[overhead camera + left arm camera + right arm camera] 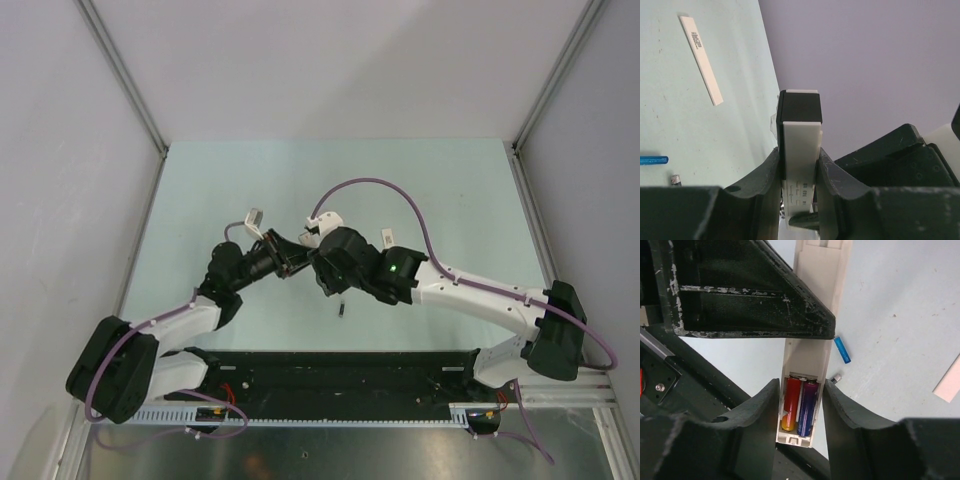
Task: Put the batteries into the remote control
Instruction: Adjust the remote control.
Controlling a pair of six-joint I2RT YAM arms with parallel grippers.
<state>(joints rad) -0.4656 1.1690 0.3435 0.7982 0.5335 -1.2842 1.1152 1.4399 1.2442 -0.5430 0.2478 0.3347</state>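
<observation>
— Where is the remote control [800, 135]?
— Held up off the table [670, 125], between the two arms. The left gripper [799, 156] is clamped on it, fingers narrow, the black end cap pointing away.
— And the right gripper [800, 386]?
— Narrowed around the remote's open end, one finger along each side edge. Cannot tell whether they press or merely flank.
— Batteries?
— Two sit side by side in the open compartment: red battery [791, 402] left, purple-blue battery [808, 407] right. A loose blue battery [842, 350] lies on the table. A dark battery [836, 378] lies near it, not touching.
— Anything else?
— A white strip [701, 59] with a dark printed patch lies flat on the table, well apart from the loose batteries.
</observation>
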